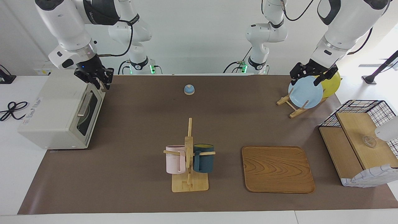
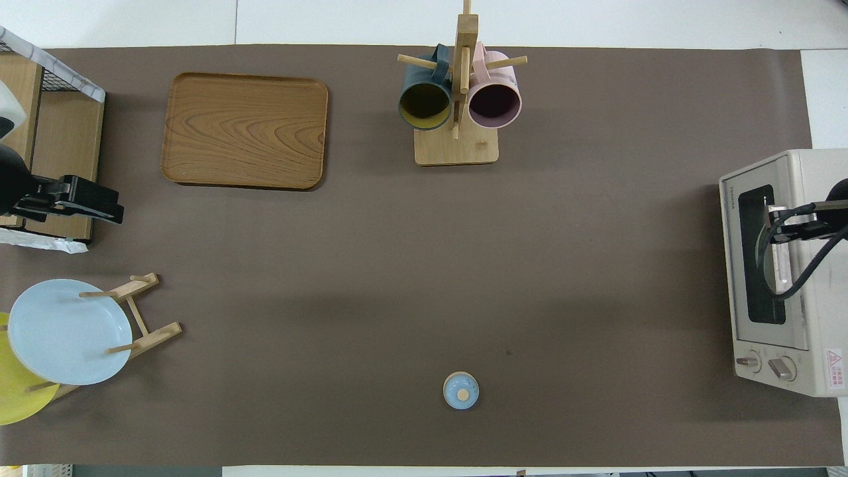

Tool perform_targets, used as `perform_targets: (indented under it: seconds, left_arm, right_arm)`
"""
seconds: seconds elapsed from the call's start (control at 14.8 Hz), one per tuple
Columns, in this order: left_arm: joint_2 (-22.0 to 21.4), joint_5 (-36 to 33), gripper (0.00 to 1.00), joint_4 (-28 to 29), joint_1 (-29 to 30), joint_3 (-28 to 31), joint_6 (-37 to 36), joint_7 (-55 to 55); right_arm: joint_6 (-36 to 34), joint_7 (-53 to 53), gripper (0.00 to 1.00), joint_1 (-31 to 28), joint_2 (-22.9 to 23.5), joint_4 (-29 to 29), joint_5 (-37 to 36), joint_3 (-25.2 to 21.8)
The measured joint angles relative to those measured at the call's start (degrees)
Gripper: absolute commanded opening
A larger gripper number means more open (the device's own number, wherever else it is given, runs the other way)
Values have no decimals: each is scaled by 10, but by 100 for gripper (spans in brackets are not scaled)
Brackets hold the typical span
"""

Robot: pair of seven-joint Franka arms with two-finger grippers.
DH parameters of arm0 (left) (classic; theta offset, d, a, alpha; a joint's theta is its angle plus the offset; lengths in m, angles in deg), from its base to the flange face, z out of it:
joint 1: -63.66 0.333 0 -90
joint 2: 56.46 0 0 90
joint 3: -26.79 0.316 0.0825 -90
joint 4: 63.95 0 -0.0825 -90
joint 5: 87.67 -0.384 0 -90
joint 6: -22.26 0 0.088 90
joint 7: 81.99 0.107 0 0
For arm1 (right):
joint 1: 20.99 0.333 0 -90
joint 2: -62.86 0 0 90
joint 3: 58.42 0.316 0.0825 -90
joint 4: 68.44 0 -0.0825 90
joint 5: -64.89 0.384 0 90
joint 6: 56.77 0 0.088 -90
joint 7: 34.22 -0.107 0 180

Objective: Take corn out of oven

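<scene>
Nearest the robots sat a small round blue-domed bell [image 1: 189,89] on the brown table covering [image 1: 140,124]. Toward the left arm's end, the left gripper [image 1: 306,76] waited with its fingers spread, over a pale blue round plate [image 1: 304,93] and a yellow round plate [image 1: 332,84] standing in a wooden rack [image 1: 290,109]. At the right arm's end stood the boxy cream-white toaster oven [image 1: 53,105], its dark glass door [image 1: 90,110] shut. The right gripper [image 1: 99,81] hung over the door's top edge, by the metal bar handle [image 1: 84,104], with its fingertips pressed together. Whether they pinched the handle or merely met above it could not be told. The yellow corn cob was nowhere in sight and, by my judgement, lay inside the oven behind the glass. Farther out stood a wooden mug stand [image 1: 189,174] hung with a pink mug [image 1: 175,159] and a dark teal mug [image 1: 203,158], with a rounded wooden tray [image 1: 276,169] beside it. The risks I saw were these. Fingers closed on nothing would pull away and leave the door shut. A grip on the handle could slip off as the door swung down. A hard pull might drag the light oven across the covering.
</scene>
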Motion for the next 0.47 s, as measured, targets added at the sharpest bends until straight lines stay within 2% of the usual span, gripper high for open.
perform_targets:
  seconds: [0.27, 0.47]
  left_arm:
    - [0, 0, 100, 0, 0, 0, 0, 0]
    - [0, 0, 100, 0, 0, 0, 0, 0]
  right_arm:
    - [80, 19, 0, -25, -26, 83, -12, -1]
    - [106, 38, 0, -43, -30, 109, -17, -1]
